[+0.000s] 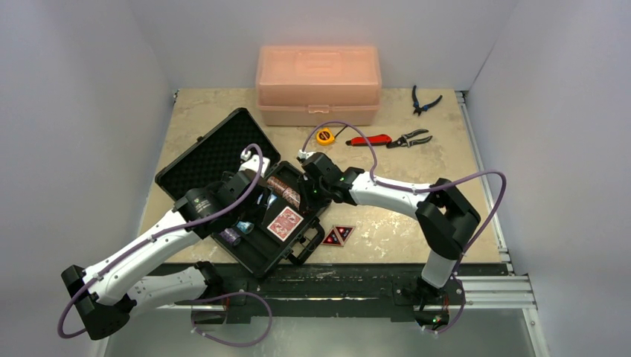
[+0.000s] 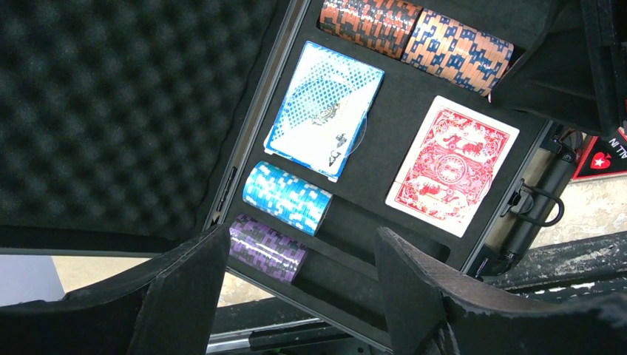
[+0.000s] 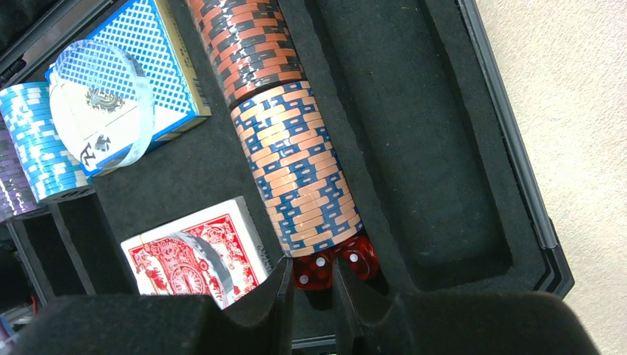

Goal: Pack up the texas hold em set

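Note:
The black case lies open, its foam lid tilted back to the left. Inside lie a blue card deck, a red card deck, a light-blue chip stack, a purple chip stack, and a row of orange-black and orange-blue chips. My right gripper is shut on a red die at the end of that row, beside a second die. My left gripper hangs open over the purple stack, holding nothing. Black-red triangles lie on the table right of the case.
A translucent orange box stands at the back. In front of it lie a yellow tape measure, a red utility knife, dark-handled shears and blue-handled cutters. The case's long right-hand slot holds nothing.

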